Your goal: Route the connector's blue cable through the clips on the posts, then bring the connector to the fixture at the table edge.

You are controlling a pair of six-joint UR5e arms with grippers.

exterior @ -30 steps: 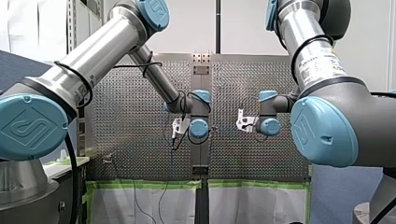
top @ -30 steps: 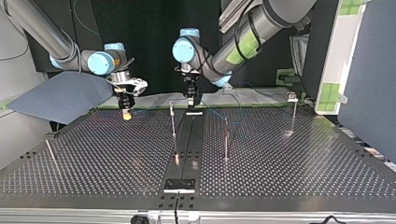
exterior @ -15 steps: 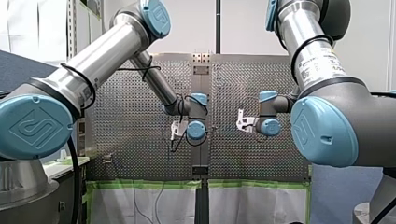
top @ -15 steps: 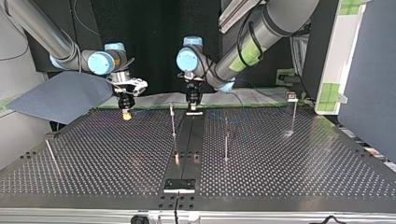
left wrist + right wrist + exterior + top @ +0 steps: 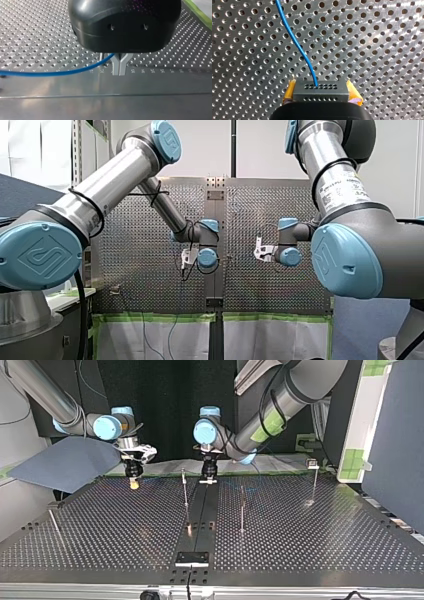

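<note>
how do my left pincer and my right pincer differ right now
My left pincer has thin grey metal fingers; my right pincer has yellow pads. My left pincer is shut on the thin blue cable itself; my right pincer clamps the black perforated connector block. Both are shut, over the perforated metal table.

My left end effector (image 5: 119, 73) hides with its black body where the blue cable (image 5: 62, 72) meets its fingers (image 5: 115, 66), the cable runs out of that view, my right end effector (image 5: 321, 85) covers the connector's (image 5: 321, 91) rear, and the clips (image 5: 183, 471) atop the posts (image 5: 242, 510) are too small to read.
</note>
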